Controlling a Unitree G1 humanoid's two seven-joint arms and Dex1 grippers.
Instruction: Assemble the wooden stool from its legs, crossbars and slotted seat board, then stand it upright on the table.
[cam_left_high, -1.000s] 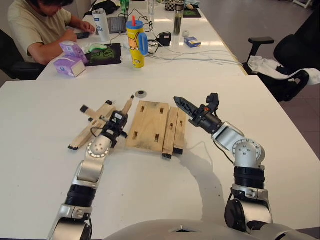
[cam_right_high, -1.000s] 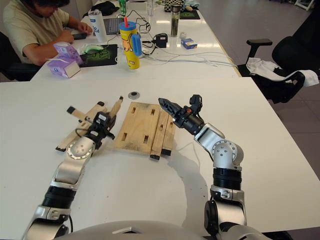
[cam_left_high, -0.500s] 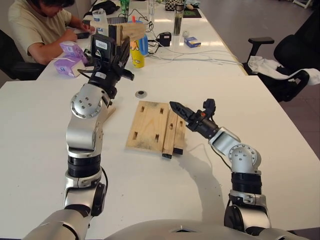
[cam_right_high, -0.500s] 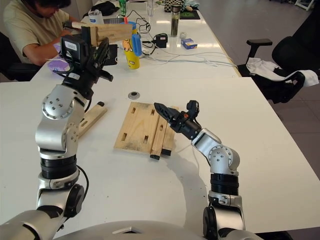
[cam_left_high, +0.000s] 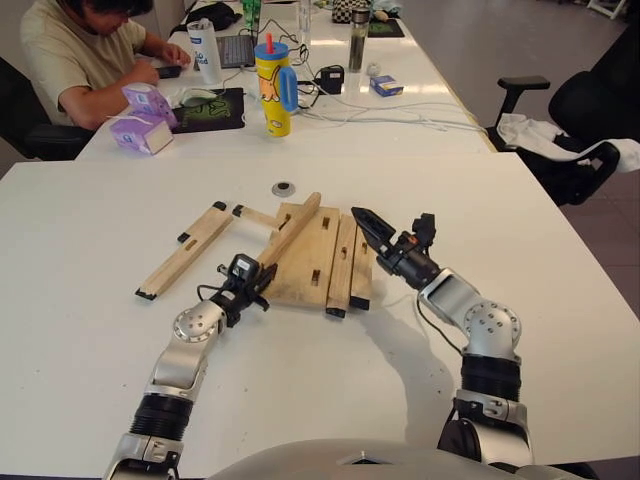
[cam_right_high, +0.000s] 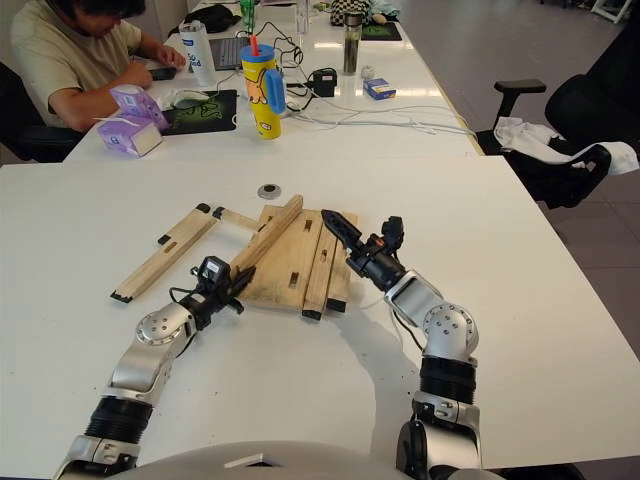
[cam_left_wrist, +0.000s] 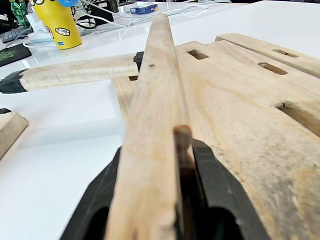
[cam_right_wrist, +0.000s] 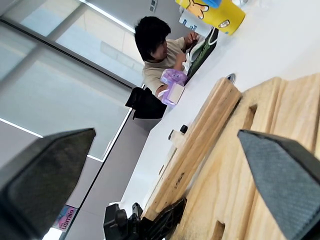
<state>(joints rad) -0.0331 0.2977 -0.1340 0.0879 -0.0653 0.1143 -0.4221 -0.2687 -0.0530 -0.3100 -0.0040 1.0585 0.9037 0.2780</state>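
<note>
A small round metal disc (cam_left_high: 283, 187) lay on the work table (cam_left_high: 70, 230), near the middle of its far edge. A second table (cam_left_high: 360, 135) adjoined that edge. A yellow cup (cam_left_high: 271, 95) with a blue handle stood close to its near edge. A black mat (cam_left_high: 213, 110) and two purple boxes (cam_left_high: 143, 120) lay toward its left edge. A small blue box (cam_left_high: 385, 86) and white cables (cam_left_high: 410, 112) lay right of the cup. A black office chair (cam_left_high: 585, 100) carrying a white cloth (cam_left_high: 560, 140) stood off the work table's far right corner.

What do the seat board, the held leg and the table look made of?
Seat board: unfinished pale wood, with visible grain, dark stains and cut slots. Leg: the same raw wood, grain showing. Table: smooth white top, faintly glossy, likely laminate.
</note>
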